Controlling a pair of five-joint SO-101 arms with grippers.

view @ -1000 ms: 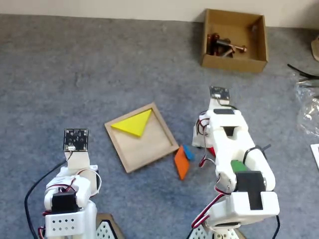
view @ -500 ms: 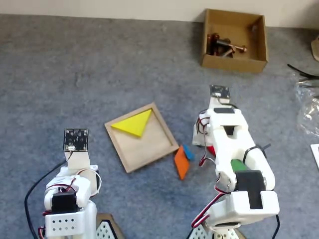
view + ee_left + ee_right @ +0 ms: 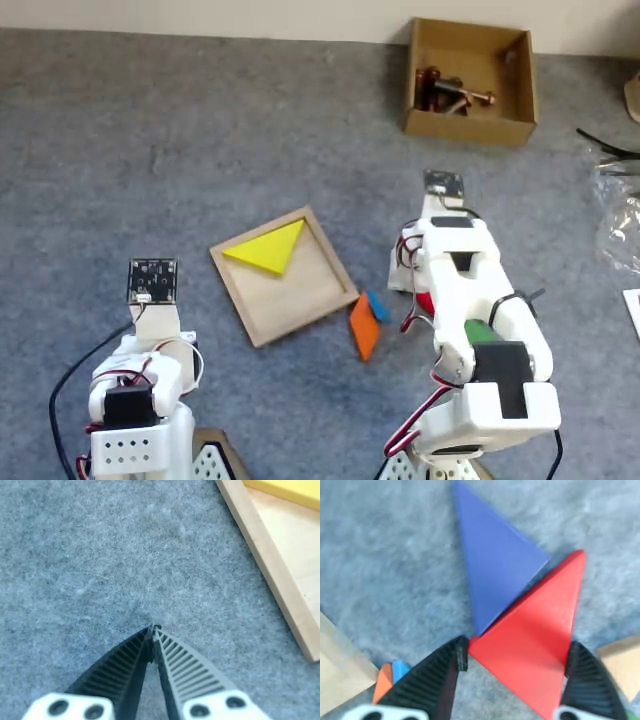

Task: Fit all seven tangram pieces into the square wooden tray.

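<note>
Tray (image 3: 292,298): yellow triangle (image 3: 268,252) seated; other pieces not yet in.
Right gripper (image 3: 518,654): jaws wide, astride the red triangle (image 3: 535,650) right of the tray, gripping nothing; arm barely shifted this past second, so I log no progress.
Left gripper (image 3: 152,630): closed, empty, beside the tray.

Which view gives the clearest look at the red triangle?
The right wrist view: the red triangle lies almost whole inside the open right gripper, touching the blue triangle. In the high view just a sliver of it peeks from under that arm. The left wrist view faces carpet and the tray rim.
</note>
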